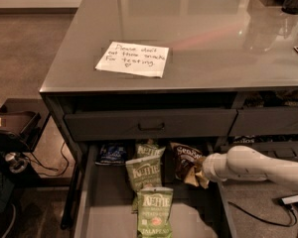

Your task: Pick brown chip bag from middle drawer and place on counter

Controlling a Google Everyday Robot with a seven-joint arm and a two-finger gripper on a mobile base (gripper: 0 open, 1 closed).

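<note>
The middle drawer [103, 213] is pulled open below the counter [213, 38], which bears a white handwritten note [133, 59]. The brown chip bag [184, 158] lies at the drawer's back right, tilted, its white lettering facing up. My gripper [200, 171] reaches in from the right on a white arm [248, 163] and sits at the bag's lower right edge, touching or overlapping it. The gripper's fingers show against the bag.
Green Kettle bags [144, 171] [155, 211] lie down the drawer's middle, and a dark blue bag [111, 153] is at its back left. The shut upper drawer front [151, 125] overhangs the bags. More drawers [268, 123] are on the right. A low cart with cables [15, 133] stands on the left.
</note>
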